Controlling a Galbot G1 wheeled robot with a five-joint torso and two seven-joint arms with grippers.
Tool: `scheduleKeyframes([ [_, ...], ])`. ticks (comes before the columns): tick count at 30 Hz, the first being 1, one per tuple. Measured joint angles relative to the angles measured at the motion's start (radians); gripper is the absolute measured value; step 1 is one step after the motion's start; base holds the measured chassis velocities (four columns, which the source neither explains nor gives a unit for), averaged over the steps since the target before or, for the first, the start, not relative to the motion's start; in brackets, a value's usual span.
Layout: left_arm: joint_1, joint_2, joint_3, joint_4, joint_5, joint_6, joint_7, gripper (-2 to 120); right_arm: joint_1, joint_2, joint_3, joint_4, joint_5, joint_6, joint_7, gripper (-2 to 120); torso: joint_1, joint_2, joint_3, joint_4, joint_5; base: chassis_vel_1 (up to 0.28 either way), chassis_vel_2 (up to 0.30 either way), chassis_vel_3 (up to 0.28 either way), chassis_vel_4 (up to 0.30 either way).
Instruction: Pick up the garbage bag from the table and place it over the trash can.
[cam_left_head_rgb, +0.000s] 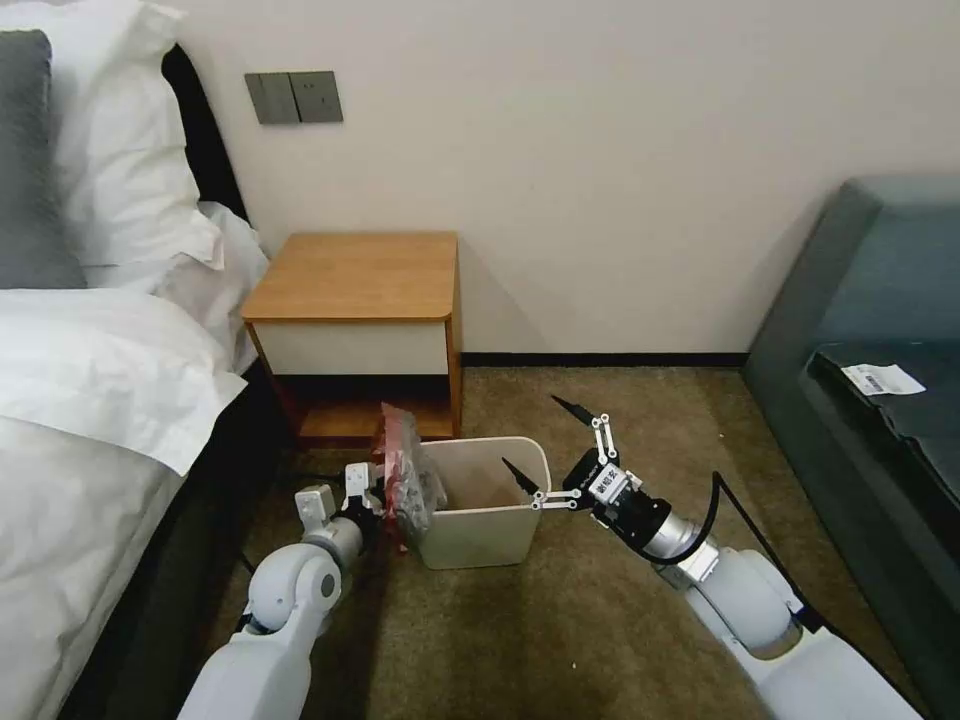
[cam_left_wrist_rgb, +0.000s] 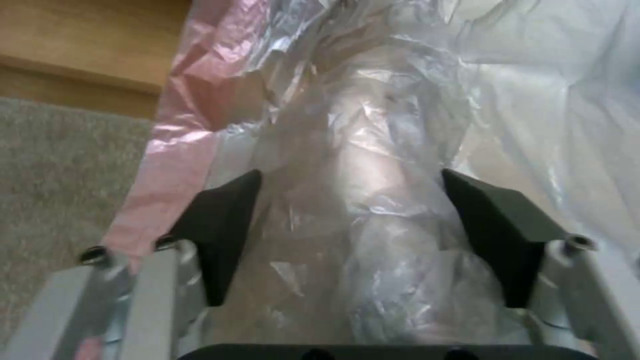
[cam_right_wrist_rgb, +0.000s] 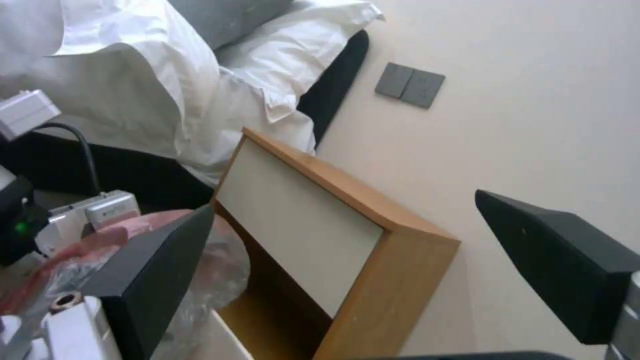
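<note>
Garbage bag (cam_left_head_rgb: 405, 478): bunched, translucent with a red band, at the left rim of the trash can (cam_left_head_rgb: 480, 505) and draped against its outer wall.

Left gripper (cam_left_wrist_rgb: 350, 220): fingers set on either side of the crumpled plastic, closing on the garbage bag.

Right gripper (cam_left_head_rgb: 548, 450): fingers spread wide, nothing between them, poised just above the trash can's right rim.

Trash can: placed on the carpet (cam_left_head_rgb: 560, 620) before the table (cam_left_head_rgb: 355, 275), whose tabletop is bare.
</note>
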Motion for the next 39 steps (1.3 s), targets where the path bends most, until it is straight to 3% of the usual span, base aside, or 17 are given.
scheduleKeyframes([
  [18, 0.0, -0.01, 0.005, 0.029, 0.0, 0.021, 0.001, 13, 0.006, -0.016, -0.007, 0.014, 0.005, -0.002, 0.007, 100, 0.0, 0.0, 0.0, 0.0001, 0.0003, 0.0, 0.0, 0.0, 0.0],
  [31, 0.02, -0.02, -0.008, 0.013, 0.021, 0.016, -0.014, 13, 0.006, -0.008, -0.01, 0.014, 0.001, 0.0, 0.008, 100, 0.0, 0.0, 0.0, -0.0002, -0.0003, 0.0, 0.0, 0.0, 0.0],
  [39, 0.05, -0.042, -0.025, -0.019, 0.105, -0.092, -0.025, 12, 0.007, -0.006, -0.009, 0.013, -0.001, 0.002, 0.01, 100, 0.0, -0.001, 0.001, -0.0007, -0.002, 0.0, 0.0, 0.0, 0.0],
])
